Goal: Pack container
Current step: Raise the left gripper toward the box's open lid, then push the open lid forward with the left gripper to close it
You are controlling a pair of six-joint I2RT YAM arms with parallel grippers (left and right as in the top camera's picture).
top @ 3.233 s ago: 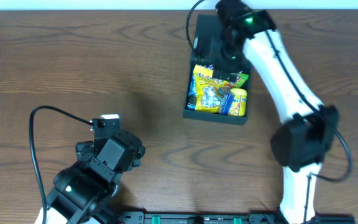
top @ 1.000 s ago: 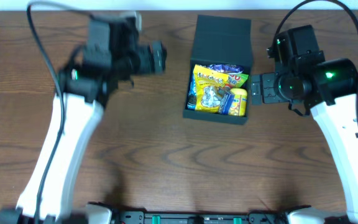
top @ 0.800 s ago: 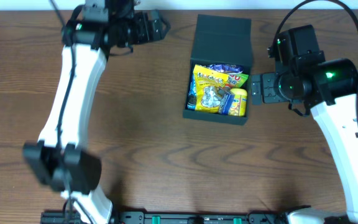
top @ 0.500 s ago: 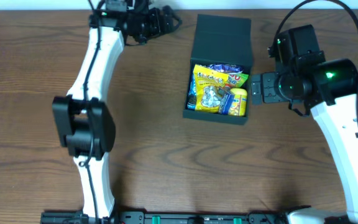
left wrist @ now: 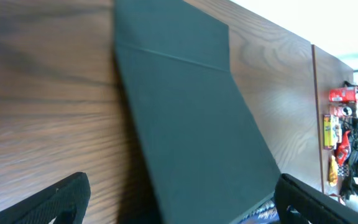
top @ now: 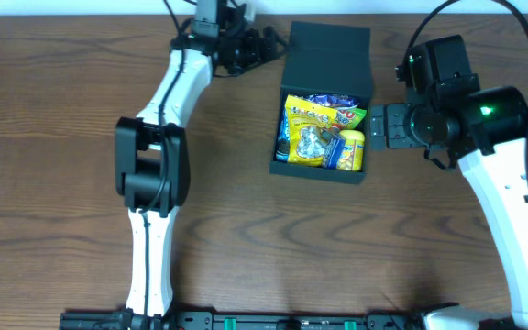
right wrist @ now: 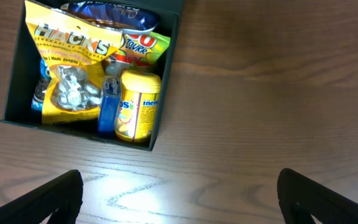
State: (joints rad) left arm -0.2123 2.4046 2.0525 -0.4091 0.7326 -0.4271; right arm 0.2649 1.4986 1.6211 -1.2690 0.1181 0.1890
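The container (top: 317,172) is a dark square box at the table's back middle, its flap lid (top: 328,55) folded back and open. Inside lie a yellow Hacks packet (top: 308,124), a yellow tub (top: 351,151) and other snack packets. My left gripper (top: 269,44) is open just left of the lid. In the left wrist view the lid (left wrist: 185,106) fills the space ahead between the spread fingers of that gripper (left wrist: 182,211). My right gripper (top: 379,128) is open to the right of the box, holding nothing. In the right wrist view the container (right wrist: 22,62) sits top left and the gripper (right wrist: 179,205) is over bare wood.
The table's back edge runs close behind the lid. Small red and yellow items (left wrist: 337,130) lie beyond the table's edge in the left wrist view. The left arm's long white links (top: 154,183) stretch across the table's left half.
The left arm has swung from the table's left side to the back and right, bringing its open gripper up to the lid's left edge. The right arm has moved from over the lid to the right of the box.
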